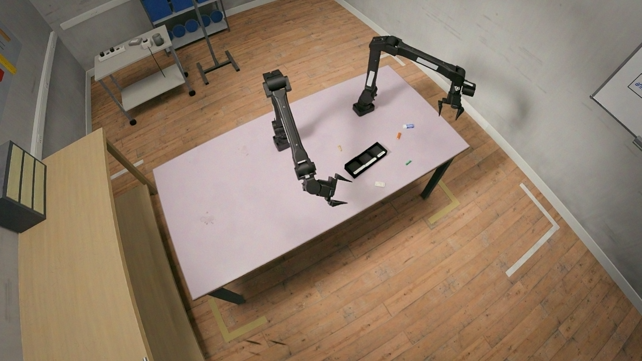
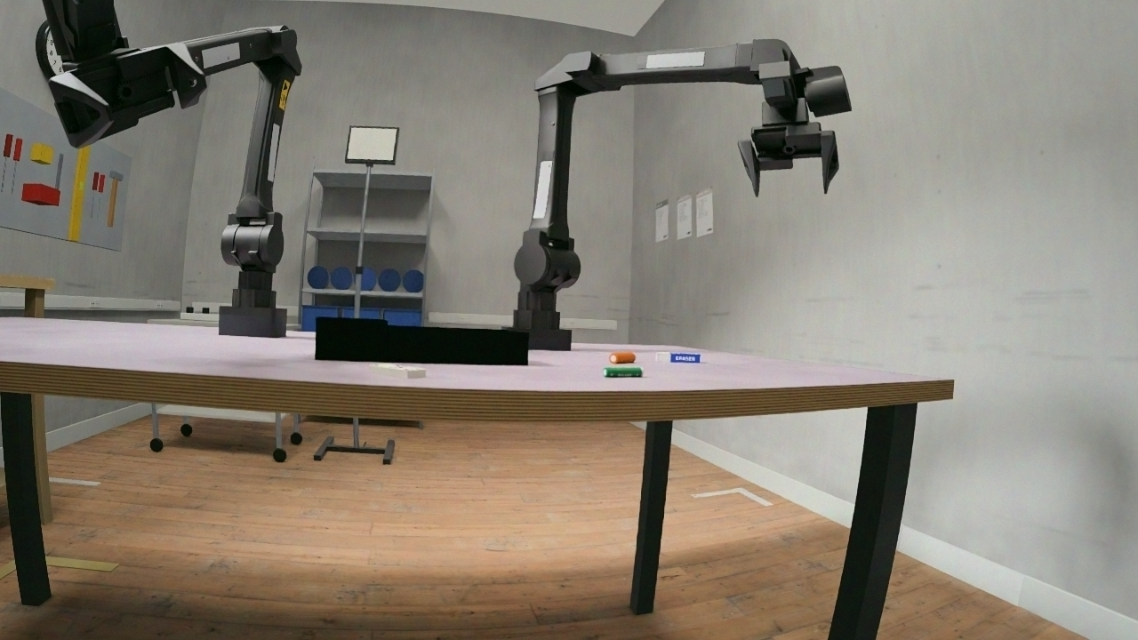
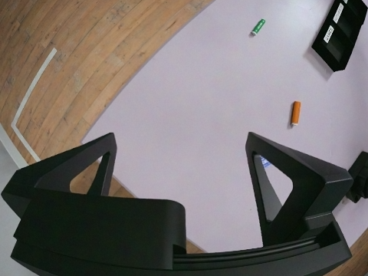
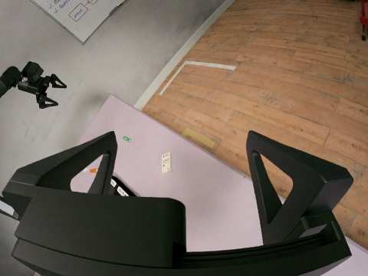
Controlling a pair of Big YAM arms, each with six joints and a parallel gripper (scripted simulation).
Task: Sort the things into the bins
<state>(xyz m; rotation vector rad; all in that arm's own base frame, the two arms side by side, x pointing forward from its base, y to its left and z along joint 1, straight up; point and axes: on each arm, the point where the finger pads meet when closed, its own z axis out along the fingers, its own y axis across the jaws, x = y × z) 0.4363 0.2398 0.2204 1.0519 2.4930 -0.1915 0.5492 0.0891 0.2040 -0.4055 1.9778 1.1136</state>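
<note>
A black three-compartment bin tray stands on the table. The end label in the left wrist view seems to read GAMES; the others are hard to read. Outside it lie a green cylinder, an orange cylinder, a blue-white eraser, a white domino and a small tan piece. My left gripper is open, high beyond the eraser. My right gripper is open, high near the tray's domino side.
The table carries both arm bases along its back edge. The tan piece lies between the bases and the tray. The domino and green cylinder are near the front edge. A wall stands beyond the table's end, near my left arm.
</note>
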